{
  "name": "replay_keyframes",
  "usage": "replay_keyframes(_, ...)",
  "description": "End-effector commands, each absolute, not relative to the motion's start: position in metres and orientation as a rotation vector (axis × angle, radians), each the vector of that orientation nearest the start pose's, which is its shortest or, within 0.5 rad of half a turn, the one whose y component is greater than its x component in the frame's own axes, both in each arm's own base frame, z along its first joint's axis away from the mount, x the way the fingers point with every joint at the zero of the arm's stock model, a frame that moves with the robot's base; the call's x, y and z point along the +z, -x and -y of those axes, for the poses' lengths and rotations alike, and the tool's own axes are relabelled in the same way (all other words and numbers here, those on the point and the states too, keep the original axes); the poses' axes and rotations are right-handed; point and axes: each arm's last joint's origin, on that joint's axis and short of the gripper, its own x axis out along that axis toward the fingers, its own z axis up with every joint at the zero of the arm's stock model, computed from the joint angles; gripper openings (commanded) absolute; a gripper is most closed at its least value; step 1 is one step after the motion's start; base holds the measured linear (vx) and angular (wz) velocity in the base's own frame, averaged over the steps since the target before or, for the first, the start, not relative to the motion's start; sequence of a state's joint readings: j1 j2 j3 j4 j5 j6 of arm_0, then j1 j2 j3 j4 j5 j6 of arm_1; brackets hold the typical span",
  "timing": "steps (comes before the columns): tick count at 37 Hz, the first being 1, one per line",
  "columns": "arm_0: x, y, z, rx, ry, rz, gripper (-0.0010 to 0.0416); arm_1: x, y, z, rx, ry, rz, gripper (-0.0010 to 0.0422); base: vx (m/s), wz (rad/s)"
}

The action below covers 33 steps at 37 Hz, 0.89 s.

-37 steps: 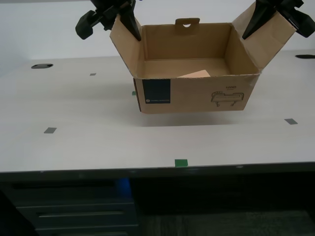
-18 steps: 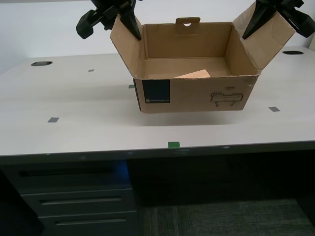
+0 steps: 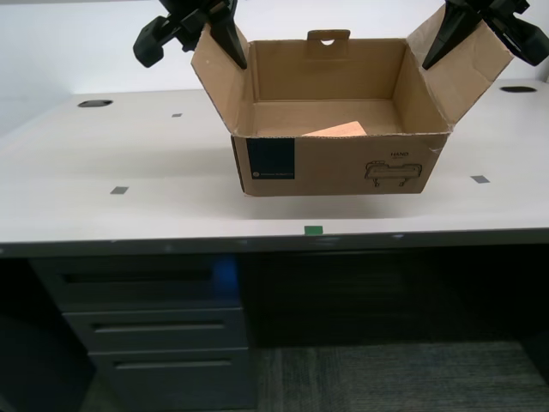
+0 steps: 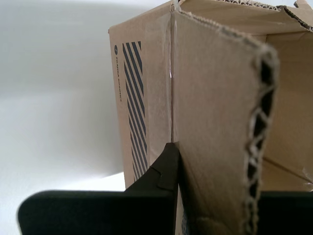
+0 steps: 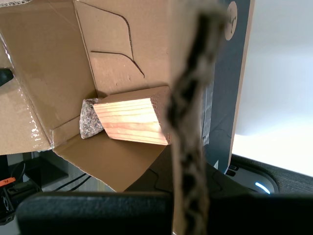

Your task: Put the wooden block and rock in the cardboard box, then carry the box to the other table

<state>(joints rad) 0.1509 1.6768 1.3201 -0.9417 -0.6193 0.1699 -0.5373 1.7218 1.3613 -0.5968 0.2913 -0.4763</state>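
Both my first gripper [image 5: 188, 215] and my second gripper [image 4: 178, 196] are closed on the flaps of the cardboard box [image 3: 334, 159], which hangs above the beige table [image 3: 129, 163] with the wooden block [image 5: 132, 120] and the rock [image 5: 89, 120] inside, so I should carry it level and at equal speed.

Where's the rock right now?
The rock is inside the cardboard box, tucked in a bottom corner against one end of the wooden block in the first wrist view; the exterior view doesn't show it.

The smooth beige desk [image 3: 154, 193] carries small grey squares [image 3: 119, 190] toward both its side edges and one green square [image 3: 313, 230] at its front edge. Dark round grommets [image 3: 94, 103] sit near its two back corners. Drawers [image 3: 154, 328] hang below.
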Motion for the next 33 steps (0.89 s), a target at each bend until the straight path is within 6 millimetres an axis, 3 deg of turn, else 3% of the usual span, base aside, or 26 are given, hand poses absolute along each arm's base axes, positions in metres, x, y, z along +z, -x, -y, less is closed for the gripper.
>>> replay_keyframes(1,0.249,-0.317,-0.066,0.554,-0.457,-1.351,-0.0001,0.258,-0.309,0.195,-0.528,0.3,-1.123,-0.0002,-0.157,0.108)
replay_keyframes(16,0.25,-0.317,-0.066,0.55,-0.462,-1.351,-0.0001,0.263,-0.313,0.197,-0.538,0.324,-1.079,-0.0002,-0.186,0.086)
replay_keyframes(33,0.248,-0.312,-0.067,0.542,-0.471,-1.399,-0.0001,0.286,-0.311,0.208,-0.542,0.392,-1.076,-0.0002,-0.165,0.002)
